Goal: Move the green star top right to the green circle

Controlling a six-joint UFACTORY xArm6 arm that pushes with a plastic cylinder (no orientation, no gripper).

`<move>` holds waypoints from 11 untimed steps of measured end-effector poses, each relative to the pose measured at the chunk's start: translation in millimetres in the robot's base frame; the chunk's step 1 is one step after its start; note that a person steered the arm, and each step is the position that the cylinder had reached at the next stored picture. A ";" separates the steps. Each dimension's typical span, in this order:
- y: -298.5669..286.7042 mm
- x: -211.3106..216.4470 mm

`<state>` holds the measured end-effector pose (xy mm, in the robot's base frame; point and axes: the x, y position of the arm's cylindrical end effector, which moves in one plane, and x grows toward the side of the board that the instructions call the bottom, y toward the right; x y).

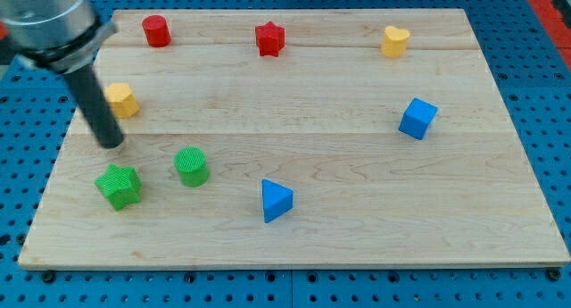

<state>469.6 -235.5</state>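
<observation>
The green star (119, 185) lies near the view's lower left of the wooden board (357, 201). The green circle (191, 166), a short cylinder, stands just to the star's right and a little higher, with a small gap between them. My tip (111, 145) is the lower end of the dark rod that comes down from the view's top left. It rests on the board just above the green star, apart from it, and left of the green circle.
A yellow block (121, 101) sits right beside the rod. A red cylinder (156, 30), a red star (269, 38) and a yellow heart (395, 41) line the view's top. A blue cube (417, 119) is at the right, a blue triangle (276, 201) at bottom centre.
</observation>
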 end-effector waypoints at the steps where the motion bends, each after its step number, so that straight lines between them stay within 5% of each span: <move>1: 27.6 49.2; 2: 48.0 52.8; 3: -2.2 60.5; 5: 95.0 81.0; 7: 123.3 108.1; 11: 227.6 -15.3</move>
